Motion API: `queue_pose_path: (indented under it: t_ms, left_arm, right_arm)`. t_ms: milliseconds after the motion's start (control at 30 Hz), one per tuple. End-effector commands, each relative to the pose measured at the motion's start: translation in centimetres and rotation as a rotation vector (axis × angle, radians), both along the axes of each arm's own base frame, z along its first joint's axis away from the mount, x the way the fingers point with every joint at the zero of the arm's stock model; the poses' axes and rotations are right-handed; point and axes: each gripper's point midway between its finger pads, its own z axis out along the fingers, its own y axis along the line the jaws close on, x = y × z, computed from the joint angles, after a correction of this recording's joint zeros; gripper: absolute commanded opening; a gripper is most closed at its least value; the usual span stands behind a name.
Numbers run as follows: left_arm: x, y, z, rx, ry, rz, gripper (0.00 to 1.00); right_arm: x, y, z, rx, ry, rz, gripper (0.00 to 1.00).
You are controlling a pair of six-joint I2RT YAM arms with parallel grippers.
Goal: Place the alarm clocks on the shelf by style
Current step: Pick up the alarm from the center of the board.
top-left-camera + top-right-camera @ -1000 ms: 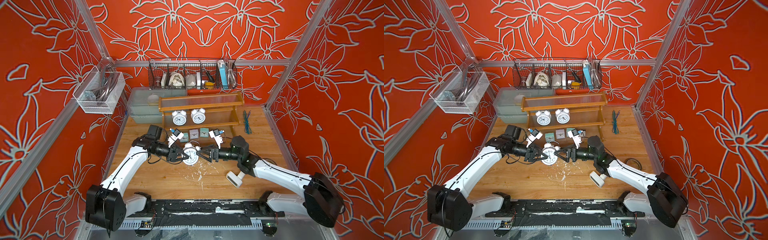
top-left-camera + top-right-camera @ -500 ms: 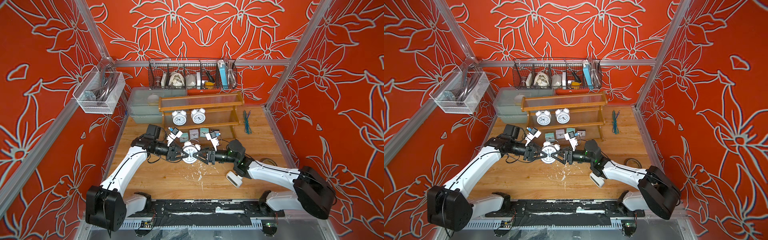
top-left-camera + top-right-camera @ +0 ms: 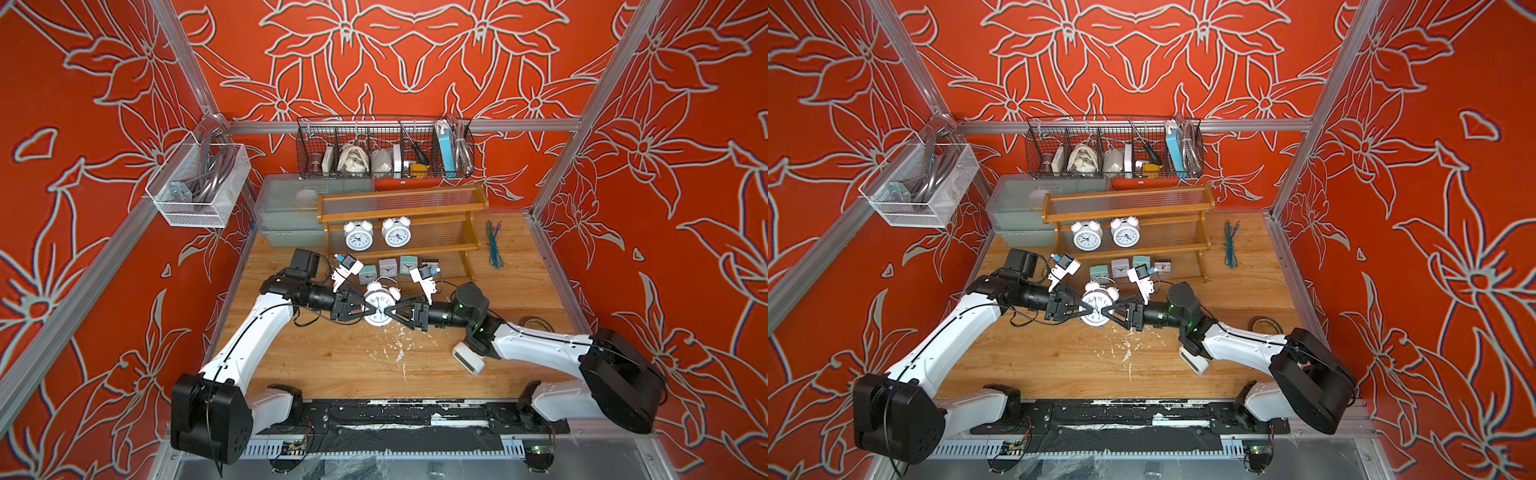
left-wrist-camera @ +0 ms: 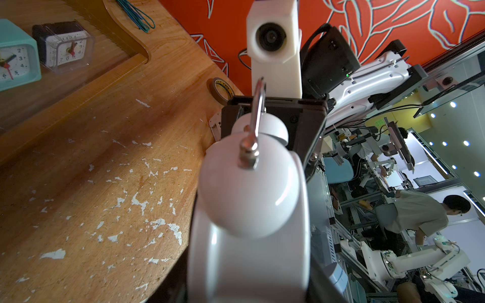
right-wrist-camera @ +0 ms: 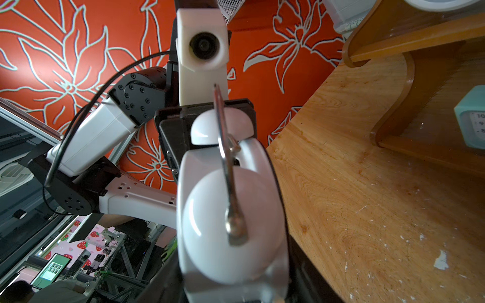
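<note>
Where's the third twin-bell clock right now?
In a top view the twin-bell clock is mid-table, in front of the shelf, clamped between the left gripper and right gripper.
</note>
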Motion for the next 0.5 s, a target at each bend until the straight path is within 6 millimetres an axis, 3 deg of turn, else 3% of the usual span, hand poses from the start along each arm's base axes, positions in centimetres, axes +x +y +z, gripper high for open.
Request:
queue_pose_path:
  t_ms: [0,267,400,467]
  left_arm:
    - [-0.3,0.09,0.77,-0.029,-0.048,-0.013,0.31]
    - [-0.58,0.17,0.68,-0.025,-0.059,-0.017,0.39]
    - [-0.67,0.27,0.61,-0.015,-0.07,-0.015,0.61]
    - [-0.65,0.38,0.5,-0.004,-0.075,-0.011,0.67]
  right_arm:
    - [-1.03,0.12,1.43,0.056,-0.069,0.037,0.45]
    - [-1.7,0.0,1.77,0.02,-0.144,0.075,0.35]
    - [-1.79,-0.36,1.51,-0.034,-0.186,0.099,0.33]
    - [-1.75,-0.72,1.44,-0.062,-0.203,0.115,0.33]
